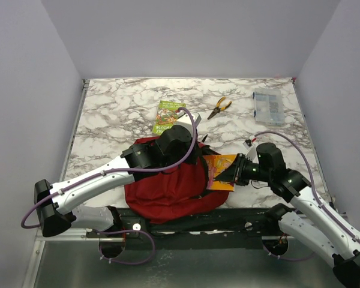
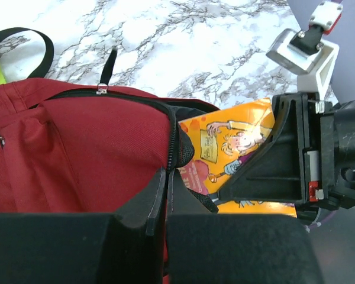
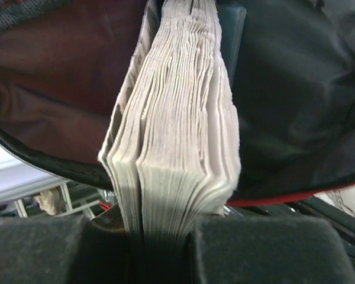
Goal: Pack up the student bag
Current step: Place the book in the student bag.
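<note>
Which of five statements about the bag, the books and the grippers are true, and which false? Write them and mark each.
1. The right gripper holds an orange book. True.
2. The orange book is wholly inside the bag. False: one end is at the opening and the rest sticks out.
3. The left gripper is shut on the bag's zip edge. True.
4. The green book lies in the bag. False: it lies on the table, beyond the bag.
5. The pliers lie on the table. True.
</note>
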